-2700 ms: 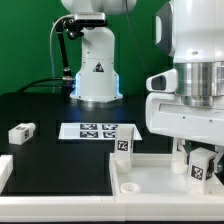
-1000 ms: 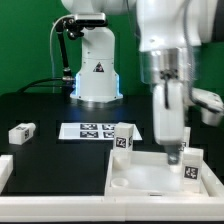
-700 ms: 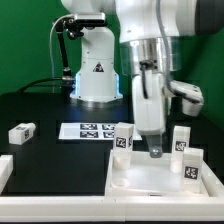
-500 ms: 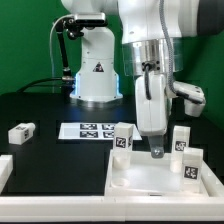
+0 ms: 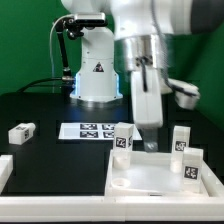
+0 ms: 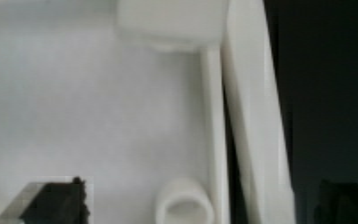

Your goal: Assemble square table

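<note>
The square table's white slab (image 5: 150,178) lies underside up at the exterior view's lower right. Three white tagged legs stand upright on it: one at the back left corner (image 5: 123,139), one at the back right (image 5: 180,140), one at the front right (image 5: 191,169). Another leg (image 5: 21,131) lies loose on the black table at the left. My gripper (image 5: 150,146) hangs open well above the slab's front edge, holding nothing. In the wrist view the slab's rim (image 6: 247,120) runs between my dark fingertips (image 6: 51,204), with one leg (image 6: 167,25) beyond.
The marker board (image 5: 95,130) lies flat behind the slab. The white domed robot base (image 5: 95,72) stands at the back. A white edge piece (image 5: 3,170) shows at the left border of the exterior view.
The arm has swung from the slab's right side toward the exterior view's left and risen slightly. The jaws have opened wider and the legs have not moved.
</note>
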You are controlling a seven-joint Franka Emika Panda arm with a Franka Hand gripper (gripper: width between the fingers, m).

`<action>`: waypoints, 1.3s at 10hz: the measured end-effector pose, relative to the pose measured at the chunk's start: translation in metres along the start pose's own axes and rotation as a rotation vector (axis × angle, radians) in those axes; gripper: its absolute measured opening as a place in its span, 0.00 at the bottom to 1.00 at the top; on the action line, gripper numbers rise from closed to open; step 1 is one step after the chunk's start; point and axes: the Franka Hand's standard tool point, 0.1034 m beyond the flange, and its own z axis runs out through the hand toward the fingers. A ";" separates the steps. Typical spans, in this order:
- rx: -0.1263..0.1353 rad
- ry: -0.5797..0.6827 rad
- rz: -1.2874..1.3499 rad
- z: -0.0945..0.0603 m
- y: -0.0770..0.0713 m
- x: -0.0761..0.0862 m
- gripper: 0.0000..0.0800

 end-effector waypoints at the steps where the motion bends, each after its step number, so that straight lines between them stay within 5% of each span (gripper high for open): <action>1: 0.008 0.000 -0.071 -0.010 0.005 0.010 0.81; 8: 0.009 0.028 -0.637 -0.009 0.018 0.023 0.81; 10: -0.037 0.028 -0.858 -0.006 0.054 0.071 0.81; 13: -0.052 0.067 -1.156 -0.015 0.073 0.124 0.81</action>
